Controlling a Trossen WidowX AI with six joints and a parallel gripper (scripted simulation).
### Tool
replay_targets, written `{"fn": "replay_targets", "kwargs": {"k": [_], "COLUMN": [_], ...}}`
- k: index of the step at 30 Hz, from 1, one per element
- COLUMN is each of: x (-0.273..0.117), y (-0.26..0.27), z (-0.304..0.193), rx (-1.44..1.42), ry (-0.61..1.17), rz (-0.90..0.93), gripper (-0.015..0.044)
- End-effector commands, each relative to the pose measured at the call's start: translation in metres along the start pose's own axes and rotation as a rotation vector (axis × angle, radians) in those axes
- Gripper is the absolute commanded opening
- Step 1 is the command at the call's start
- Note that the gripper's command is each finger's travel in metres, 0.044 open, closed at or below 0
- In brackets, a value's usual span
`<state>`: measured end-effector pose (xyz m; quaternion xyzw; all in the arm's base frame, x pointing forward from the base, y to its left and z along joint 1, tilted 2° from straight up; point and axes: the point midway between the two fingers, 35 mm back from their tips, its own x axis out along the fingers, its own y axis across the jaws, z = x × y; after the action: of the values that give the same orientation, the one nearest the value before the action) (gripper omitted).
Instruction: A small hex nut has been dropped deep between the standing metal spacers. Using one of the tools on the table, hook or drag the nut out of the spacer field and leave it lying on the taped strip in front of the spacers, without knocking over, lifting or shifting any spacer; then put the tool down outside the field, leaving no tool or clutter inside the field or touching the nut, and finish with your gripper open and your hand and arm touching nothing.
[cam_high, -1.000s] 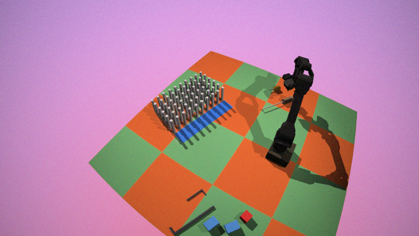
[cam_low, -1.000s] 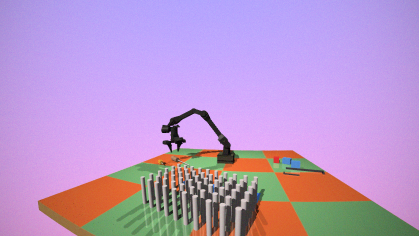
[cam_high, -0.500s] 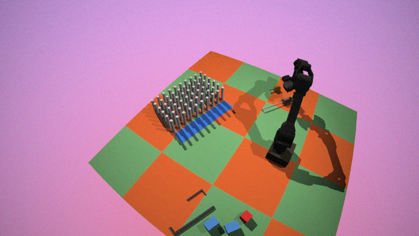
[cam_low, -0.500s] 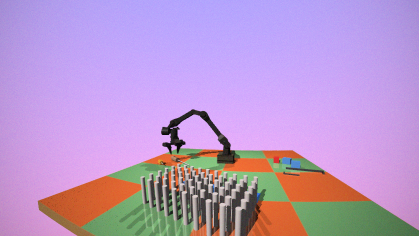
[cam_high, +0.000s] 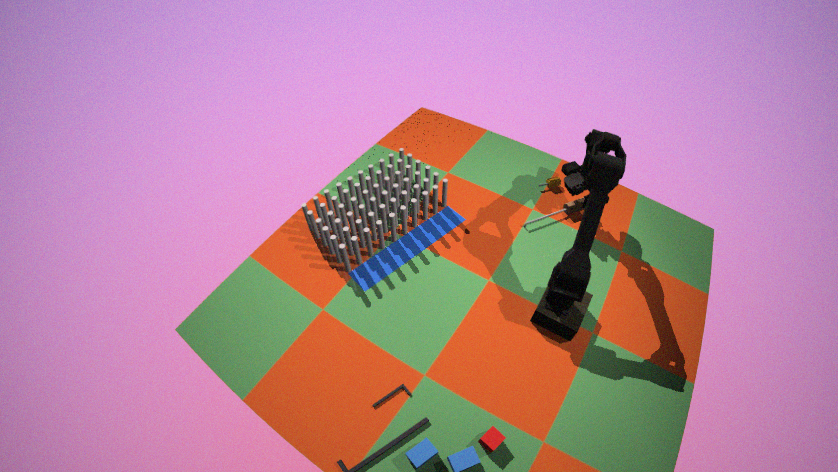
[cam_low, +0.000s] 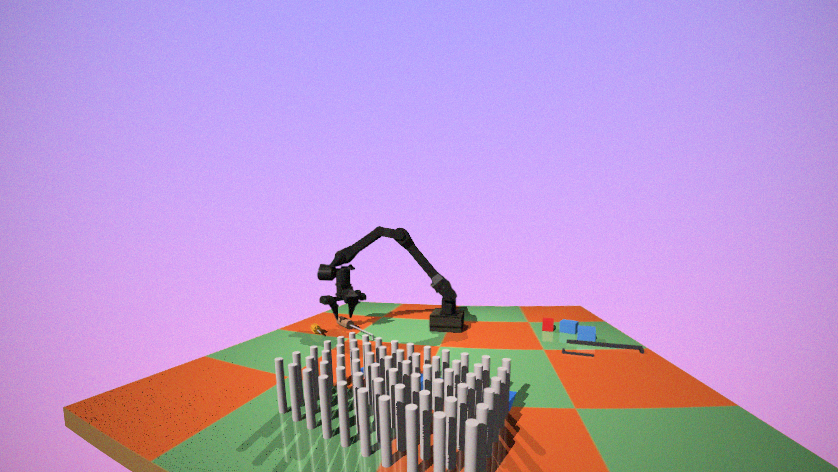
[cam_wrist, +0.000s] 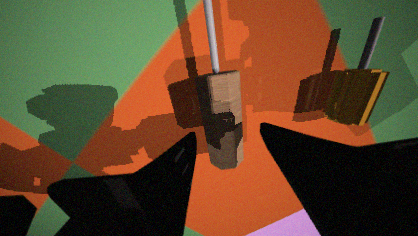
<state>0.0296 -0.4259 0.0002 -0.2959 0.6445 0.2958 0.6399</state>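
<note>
The metal spacers (cam_high: 445, 193) (cam_low: 470, 445) stand upright in a dense field. The blue taped strip (cam_high: 358, 280) (cam_low: 511, 400) lies along the field's front side. I cannot make out the nut among the spacers. A tool with a tan wooden handle (cam_high: 574, 206) (cam_low: 345, 323) (cam_wrist: 225, 92) and a long thin metal rod lies on the table; its rod's end looks bent in the top view. My gripper (cam_low: 344, 318) (cam_wrist: 227, 132) is open and points down over the rear part of this handle, one finger to each side. Whether the fingertips are level with the handle is hard to tell.
A short yellow-and-black handled tool (cam_high: 552, 184) (cam_low: 316, 328) (cam_wrist: 355, 97) lies beside the wooden handle. Across the table are a small L-shaped key (cam_high: 388, 396) (cam_low: 577, 354), a larger dark L-shaped bar (cam_high: 388, 444) (cam_low: 604, 344), two blue blocks (cam_high: 422, 452) (cam_low: 568, 326) and a red block (cam_high: 492, 438) (cam_low: 547, 324).
</note>
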Motion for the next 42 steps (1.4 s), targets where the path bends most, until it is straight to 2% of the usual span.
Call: {"fn": "replay_targets", "kwargs": {"k": [1,14,18,25,30,34,42], "x": [0.010,0.029,0.029,0.029,-0.002,-0.031,-0.032], "y": [0.002,0.003,0.003,0.003,0.001,0.002,0.002], "z": [0.002,0.004,0.004,0.004,0.002,0.002,0.002], "rx": [-0.003,-0.003,-0.003,-0.003,-0.002,-0.001,0.122], "ry": [-0.010,-0.010,-0.010,-0.010,-0.009,-0.008,-0.006], "rz": [0.007,0.007,0.007,0.007,0.007,0.006,0.007], "gripper": [0.0280,0.0280,0.0175,0.0128,0.0000,0.0000,0.0000]}}
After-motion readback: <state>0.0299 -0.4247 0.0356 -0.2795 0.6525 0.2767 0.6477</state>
